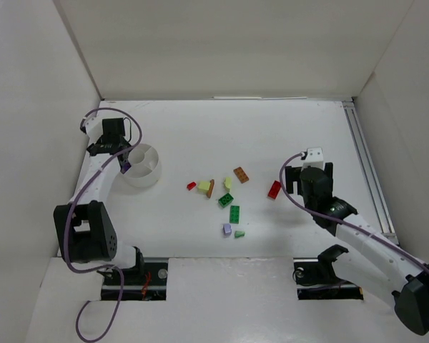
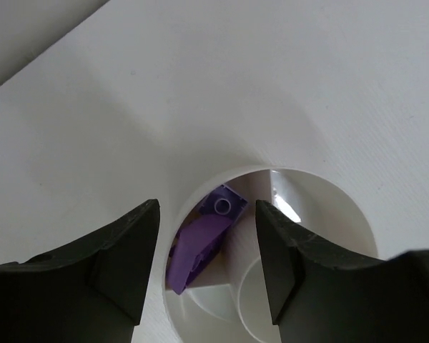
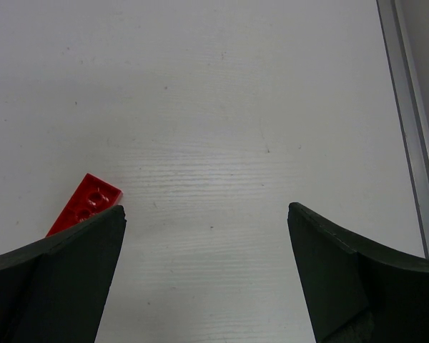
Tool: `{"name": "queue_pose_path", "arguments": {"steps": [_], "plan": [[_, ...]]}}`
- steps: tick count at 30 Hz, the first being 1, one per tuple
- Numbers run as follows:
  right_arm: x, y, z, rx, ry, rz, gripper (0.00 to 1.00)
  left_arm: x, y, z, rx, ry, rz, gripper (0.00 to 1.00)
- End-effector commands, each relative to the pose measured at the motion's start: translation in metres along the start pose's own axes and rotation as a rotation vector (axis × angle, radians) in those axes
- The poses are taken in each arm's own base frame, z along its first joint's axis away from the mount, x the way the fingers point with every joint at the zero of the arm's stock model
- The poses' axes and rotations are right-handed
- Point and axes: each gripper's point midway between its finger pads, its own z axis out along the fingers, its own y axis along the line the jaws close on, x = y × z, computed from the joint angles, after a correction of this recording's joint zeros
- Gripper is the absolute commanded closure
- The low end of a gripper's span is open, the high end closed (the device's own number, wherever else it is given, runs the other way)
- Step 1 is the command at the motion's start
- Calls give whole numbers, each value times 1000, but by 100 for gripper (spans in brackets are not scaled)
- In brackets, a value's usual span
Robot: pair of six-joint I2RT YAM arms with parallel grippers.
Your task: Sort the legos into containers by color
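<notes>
Nearest, on the table (image 1: 286, 128), a lilac brick (image 1: 227, 229) just beside a pale green brick (image 1: 239, 234). Beyond these, a green brick (image 1: 234, 214) and a second green brick (image 1: 225, 200). Then a loose cluster: small red brick (image 1: 191, 186), yellow brick (image 1: 204, 185) with a thin brown piece (image 1: 211, 189) against it, pale yellow brick (image 1: 228, 183). To the right, a long red brick (image 1: 274, 189), flat, just beside one finger of the right gripper (image 3: 206, 209); gapes wide, grips nothing. Slightly farther, a brown brick (image 1: 241, 174), alone. Far left, the cup (image 1: 151, 179), upright, well apart from the loose bricks; holds two purple bricks (image 2: 204, 239), tilted against its inner wall. Above its rim, the left gripper (image 2: 207, 206): jaws partway apart, clamped on nothing, purple bricks down in the gap between them.
</notes>
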Motion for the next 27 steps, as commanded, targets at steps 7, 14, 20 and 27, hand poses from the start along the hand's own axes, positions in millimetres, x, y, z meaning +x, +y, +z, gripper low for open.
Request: {"name": "queue_pose_path", "arguments": {"steps": [7,14,20,27], "plan": [[-26,-2,-5,-11,-82,46,0,-7,-84,-116,571,-59,69,16],[-26,5,-6,-53,-80,35,0,140,-148,-242,1000,120,417,10],[-24,7,-4,-62,-72,30,0,267,-122,-282,1037,382,658,16],[-17,12,-3,-78,-56,16,0,333,-93,-280,888,504,782,23]]}}
